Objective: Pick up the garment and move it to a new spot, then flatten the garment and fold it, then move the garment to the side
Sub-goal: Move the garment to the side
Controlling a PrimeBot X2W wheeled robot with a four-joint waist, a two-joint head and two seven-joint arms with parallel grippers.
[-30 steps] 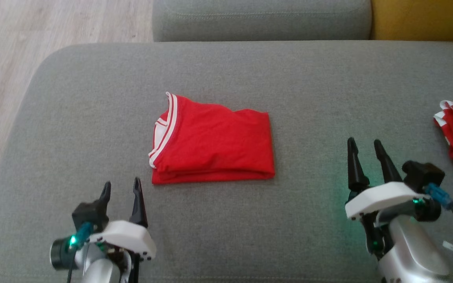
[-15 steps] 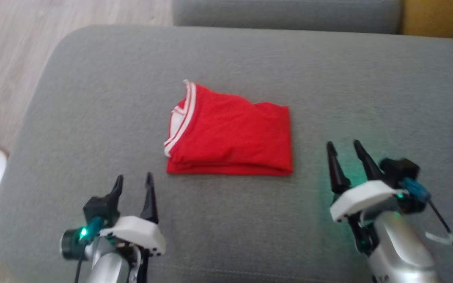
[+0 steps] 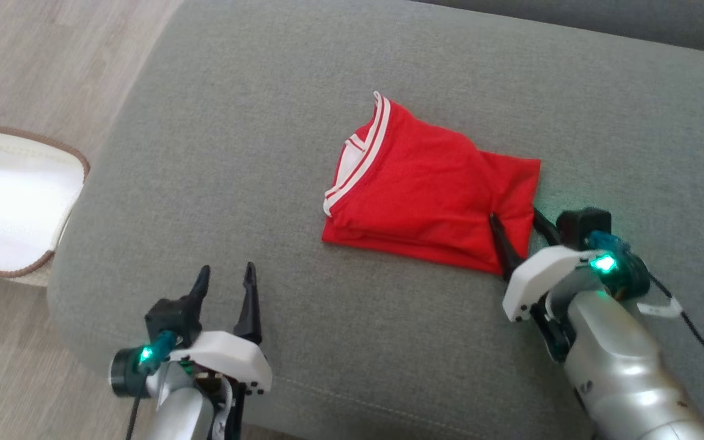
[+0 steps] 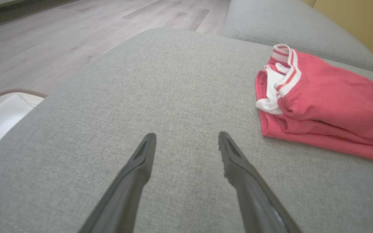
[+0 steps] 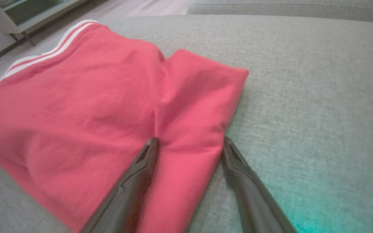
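A folded red garment point(image 3: 431, 189) with white-striped trim lies on the grey sofa seat point(image 3: 254, 122). My right gripper point(image 3: 514, 215) is open at the garment's right end. One finger presses on the red cloth, the other rests on the seat just beside its edge, so a strip of garment point(image 5: 186, 123) lies between the fingers. My left gripper point(image 3: 225, 278) stands open over bare seat, well to the left and nearer than the garment point(image 4: 322, 103), with nothing between its fingers point(image 4: 141, 161).
A white basket with a brown rim point(image 3: 16, 195) stands on the wood floor point(image 3: 52, 55) left of the seat. The seat's rounded front-left corner lies close to my left gripper. A second grey cushion point(image 4: 290, 26) sits behind.
The head camera has swung left, so the whole picture shifted right and the basket came into view. My right gripper moved forward and left onto the garment's right end.
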